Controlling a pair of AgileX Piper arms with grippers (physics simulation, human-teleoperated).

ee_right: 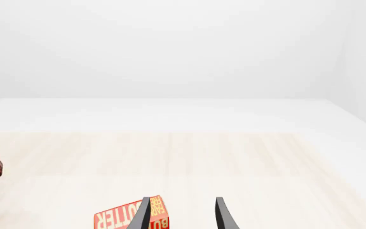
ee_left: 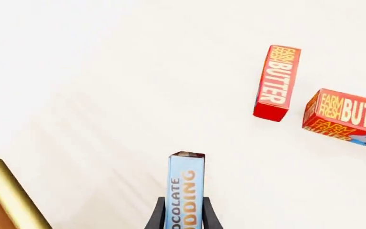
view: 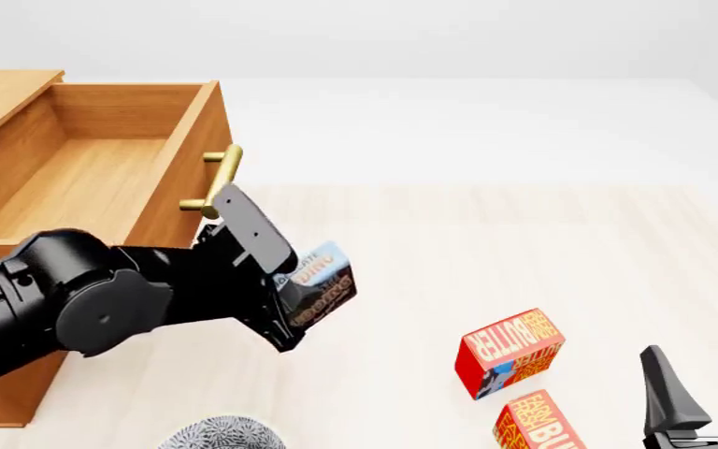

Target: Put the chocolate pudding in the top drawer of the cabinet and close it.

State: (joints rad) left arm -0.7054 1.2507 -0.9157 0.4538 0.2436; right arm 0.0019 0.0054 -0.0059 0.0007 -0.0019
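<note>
My left gripper [view: 299, 297] is shut on the chocolate pudding [view: 318, 282], a small box with a light blue band and dark brown part, held above the table just right of the cabinet [view: 10, 94]. In the left wrist view the pudding [ee_left: 186, 188] stands between the dark fingers [ee_left: 159, 215]. The top drawer [view: 85, 178] is pulled open and shows a bare wooden floor; its brass handle [view: 220, 182] is just above the gripper. My right gripper [view: 698, 385] stands open at the front right with nothing between its fingers [ee_right: 142, 214].
Two red-orange butter boxes [view: 509, 352] [view: 540, 423] lie on the table at the front right, near my right gripper. They appear in the left wrist view as well [ee_left: 277, 82] [ee_left: 347, 117]. A grey textured object [view: 224, 435] peeks in at the front edge.
</note>
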